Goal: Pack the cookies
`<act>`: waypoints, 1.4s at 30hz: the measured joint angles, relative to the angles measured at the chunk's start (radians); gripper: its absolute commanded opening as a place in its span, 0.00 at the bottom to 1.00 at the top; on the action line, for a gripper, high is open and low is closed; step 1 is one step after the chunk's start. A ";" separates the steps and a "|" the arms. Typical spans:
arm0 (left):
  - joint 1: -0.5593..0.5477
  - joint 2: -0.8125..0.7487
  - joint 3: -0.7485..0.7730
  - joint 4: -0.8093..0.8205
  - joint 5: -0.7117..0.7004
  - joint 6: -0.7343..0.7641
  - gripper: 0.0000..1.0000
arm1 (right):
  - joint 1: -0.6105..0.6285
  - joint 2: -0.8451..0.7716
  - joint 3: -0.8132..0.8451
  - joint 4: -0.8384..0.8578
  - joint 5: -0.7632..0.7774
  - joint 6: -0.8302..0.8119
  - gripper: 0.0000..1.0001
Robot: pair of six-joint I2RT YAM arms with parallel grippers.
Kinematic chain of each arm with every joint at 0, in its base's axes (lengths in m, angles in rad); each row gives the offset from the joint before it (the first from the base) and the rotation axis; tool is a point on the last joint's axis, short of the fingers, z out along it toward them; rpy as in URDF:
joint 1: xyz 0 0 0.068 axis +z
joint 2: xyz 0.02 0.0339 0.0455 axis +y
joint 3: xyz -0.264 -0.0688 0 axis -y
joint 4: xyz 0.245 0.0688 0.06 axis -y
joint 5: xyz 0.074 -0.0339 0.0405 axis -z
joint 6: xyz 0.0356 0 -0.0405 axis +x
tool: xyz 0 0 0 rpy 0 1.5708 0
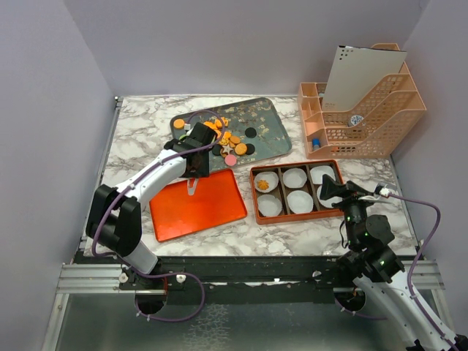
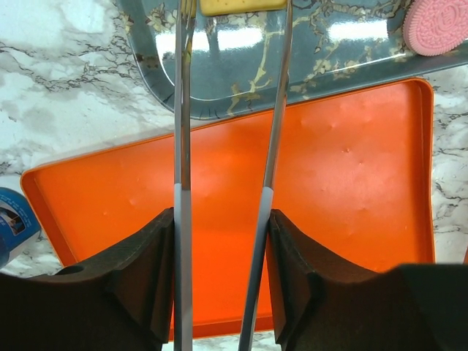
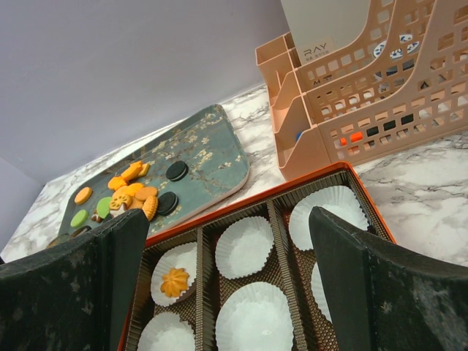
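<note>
Seen from above, a marble table holds a floral tray point(image 1: 274, 124) at the far middle, with the loose cookies point(image 1: 230, 142) heaped on its left half: mostly orange rounds, plus some black, green and pink ones. The left gripper point(image 2: 221, 227) is pinching a pair of metal tongs point(image 2: 181, 146), and its dark fingers press the two thin arms from outside. The tongs are probably used because the biscuits are too small and flat for the fingers themselves. Their tips reach over a flat orange tray point(image 1: 197, 201) to either side of a yellow square cookie point(image 2: 232, 6) on the floral tray. The picture's edge hides whether they grip it.

To the right sits the box point(image 1: 289, 217), its three compartments lined with six white paper cups point(image 3: 245, 247). One orange cookie point(image 3: 174, 281) lies in the far-left cup, so packing has barely begun. The right gripper point(image 3: 227, 227) hovers at the box's near right corner, its fingers spread wide and holding nothing, seemingly parked clear of the left arm's path. A peach organizer point(image 1: 362, 110) stands far right.
</note>
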 measured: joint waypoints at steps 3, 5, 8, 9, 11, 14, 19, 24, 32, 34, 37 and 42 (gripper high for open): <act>0.000 -0.003 0.000 0.000 0.004 0.010 0.38 | 0.000 0.000 0.000 0.000 0.001 0.000 1.00; 0.000 -0.008 0.000 -0.002 0.008 0.018 0.36 | 0.000 0.000 0.000 0.000 0.002 0.000 1.00; 0.000 -0.022 0.000 -0.015 0.009 0.034 0.36 | 0.000 0.000 0.000 0.000 0.002 0.000 1.00; 0.000 -0.033 0.000 -0.023 0.011 0.043 0.36 | 0.000 0.000 0.000 0.000 0.002 0.000 1.00; 0.000 -0.052 0.000 -0.037 0.014 0.055 0.35 | 0.000 0.000 0.000 0.000 0.002 0.000 1.00; 0.000 -0.093 0.003 -0.049 0.029 0.079 0.31 | 0.000 0.000 0.000 0.000 0.002 0.000 1.00; -0.001 -0.147 0.010 -0.060 0.075 0.120 0.29 | 0.000 0.000 0.000 0.000 0.002 0.000 1.00; -0.037 -0.186 0.022 -0.076 0.130 0.164 0.29 | 0.000 0.000 0.000 0.000 0.002 0.000 1.00; -0.245 -0.217 0.051 -0.097 0.174 0.199 0.29 | 0.000 0.005 0.000 0.001 0.002 0.000 1.00; -0.312 -0.217 0.056 -0.098 0.179 0.201 0.29 | 0.000 0.008 0.000 0.001 0.002 0.000 1.00; -0.383 -0.217 0.063 -0.104 0.187 0.203 0.29 | 0.000 0.010 0.000 0.001 0.002 0.000 1.00; -0.462 -0.217 0.074 -0.116 0.186 0.201 0.29 | 0.000 0.011 0.000 0.001 0.002 0.000 1.00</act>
